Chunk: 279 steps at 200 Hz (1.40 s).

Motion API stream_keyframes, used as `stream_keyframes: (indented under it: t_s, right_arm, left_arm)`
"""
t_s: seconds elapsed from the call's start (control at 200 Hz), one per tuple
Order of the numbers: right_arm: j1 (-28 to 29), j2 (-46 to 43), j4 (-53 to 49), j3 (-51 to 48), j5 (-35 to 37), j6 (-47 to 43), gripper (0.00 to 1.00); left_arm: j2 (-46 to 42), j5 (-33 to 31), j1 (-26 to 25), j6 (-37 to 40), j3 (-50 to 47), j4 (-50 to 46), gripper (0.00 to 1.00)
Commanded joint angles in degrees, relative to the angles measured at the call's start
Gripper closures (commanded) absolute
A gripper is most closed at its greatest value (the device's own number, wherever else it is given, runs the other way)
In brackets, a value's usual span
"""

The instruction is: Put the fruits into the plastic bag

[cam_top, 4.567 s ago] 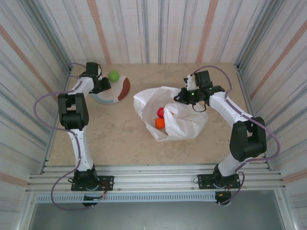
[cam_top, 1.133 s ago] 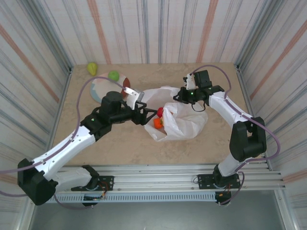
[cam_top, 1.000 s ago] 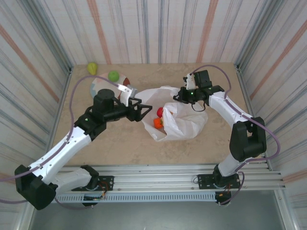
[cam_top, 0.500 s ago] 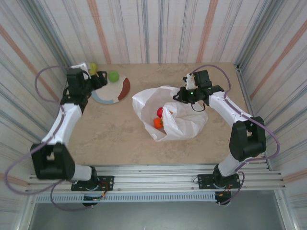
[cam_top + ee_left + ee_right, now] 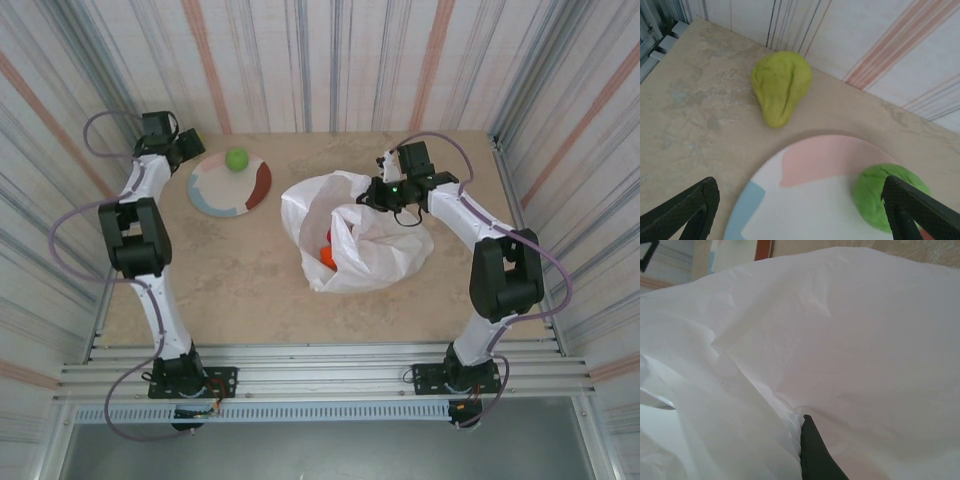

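Right hand (image 5: 373, 197) clamped the crinkled white plastic bag (image 5: 385, 250) by its rim to hold it open (for loading); left hand (image 5: 800, 212), jaws apart, faced a lumpy yellow-green fruit (image 5: 781, 87).

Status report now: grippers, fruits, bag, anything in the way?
Left gripper open, empty, facing yellow-green fruit. Right gripper shut on plastic bag rim. Orange fruit in bag; green fruit on plate. Nothing in the way seen.
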Motion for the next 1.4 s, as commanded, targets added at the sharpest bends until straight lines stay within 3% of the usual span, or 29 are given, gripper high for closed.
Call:
stream_keyframes:
  t_s: [0.0,0.276,0.481,0.671,1.052,1.393]
  right_arm:
    - [0.3,1.2,-1.3,2.3,-0.4,0.8,1.0]
    - [0.3,2.1,-1.2,2.5,-0.1,0.7,1.0]
    - [0.5,2.1,-1.5,2.2,0.2,0.6,1.0]
    - [0.4,1.8,-2.0,2.2,0.8,0.4,1.0]
    - [0.5,3.4,-1.6,2.9,0.9,0.7,1.0]
    - [0.6,4.3,-2.6,4.6,1.1,0.4,1.0]
  left_arm:
    - [7.1,-3.6,0.4,7.5,10.7,-11.2,0.11]
    - [23.3,-3.2,0.4,18.4,32.8,-20.3,0.13]
    - [28.7,-0.3,0.5,22.6,38.7,-17.4,0.17]
    - [33.7,-2.8,0.5,24.4,44.9,-15.1,0.2]
    - [34.9,-3.7,0.7,29.0,45.1,-9.2,0.28]
    - [35.9,0.0,1.8,32.6,46.1,-6.0,0.28]
